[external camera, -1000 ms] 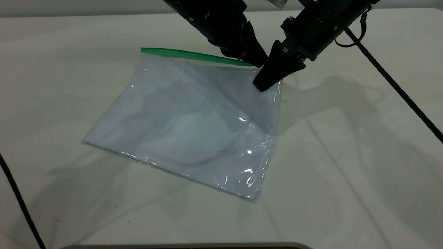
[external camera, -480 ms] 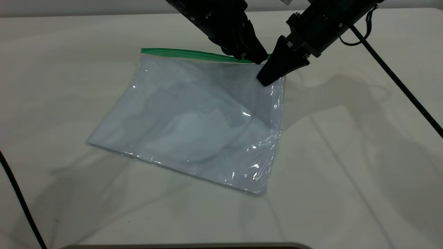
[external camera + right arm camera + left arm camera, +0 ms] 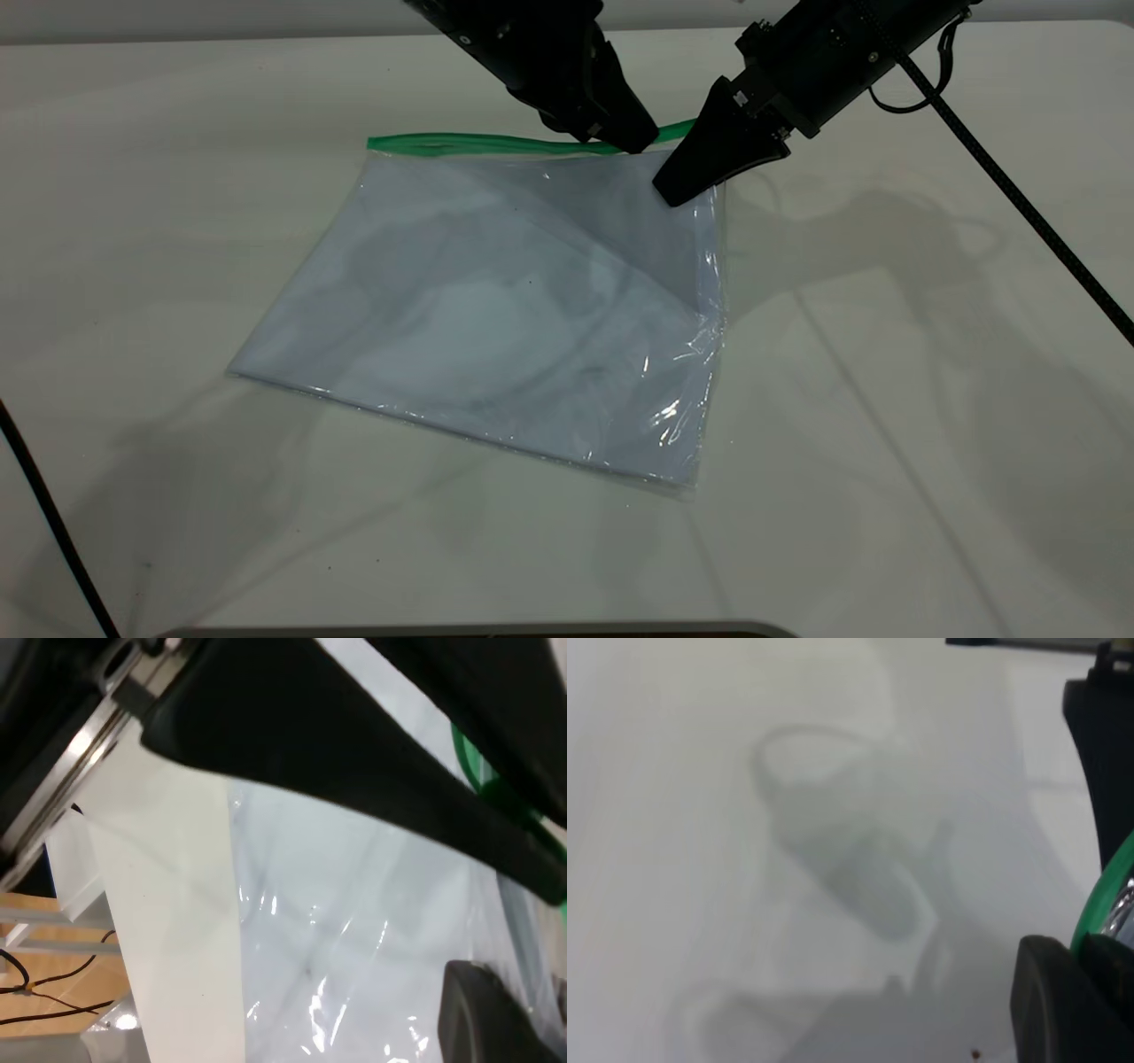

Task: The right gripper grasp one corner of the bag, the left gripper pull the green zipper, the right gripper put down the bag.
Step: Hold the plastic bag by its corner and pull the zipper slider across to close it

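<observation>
- Bag (image 3: 496, 301) lies mid-table, far right corner lifted.
- Left gripper (image 3: 631, 142) pinches the green zipper (image 3: 469, 142) on the far edge.
- Right gripper (image 3: 675, 190) clamps that corner; risk: film slips under pull.

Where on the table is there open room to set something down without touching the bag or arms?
The table is bare right of the bag, and left of it up to the black cable. It is crowded at the bag's far right corner, where left gripper and right gripper meet at the green zipper.
</observation>
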Motion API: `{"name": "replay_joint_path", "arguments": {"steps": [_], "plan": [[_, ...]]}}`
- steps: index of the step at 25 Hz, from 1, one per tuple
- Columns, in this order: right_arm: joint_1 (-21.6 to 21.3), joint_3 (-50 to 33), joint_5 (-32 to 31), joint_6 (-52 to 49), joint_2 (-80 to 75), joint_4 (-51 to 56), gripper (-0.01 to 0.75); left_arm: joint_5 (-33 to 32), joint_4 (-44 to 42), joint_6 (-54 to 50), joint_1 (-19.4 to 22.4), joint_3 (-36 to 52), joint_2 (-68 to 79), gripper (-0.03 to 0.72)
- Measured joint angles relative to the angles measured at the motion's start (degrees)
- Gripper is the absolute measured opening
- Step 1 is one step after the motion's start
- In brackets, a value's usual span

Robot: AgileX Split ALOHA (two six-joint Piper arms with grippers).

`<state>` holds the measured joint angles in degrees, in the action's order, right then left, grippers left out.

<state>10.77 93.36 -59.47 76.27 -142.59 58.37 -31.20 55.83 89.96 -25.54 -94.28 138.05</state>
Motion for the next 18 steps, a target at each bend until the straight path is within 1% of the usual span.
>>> {"name": "replay_joint_path", "arguments": {"steps": [7,18], "plan": [[-0.25,0.0,0.06,0.48,0.0,0.22,0.036,0.7,-0.18,1.91,0.36,-0.01,0.23,0.065],[-2.57,0.0,-0.93,1.75,0.0,2.1,0.036,2.23,-0.35,6.43,1.17,-0.12,0.29,0.065]]}}
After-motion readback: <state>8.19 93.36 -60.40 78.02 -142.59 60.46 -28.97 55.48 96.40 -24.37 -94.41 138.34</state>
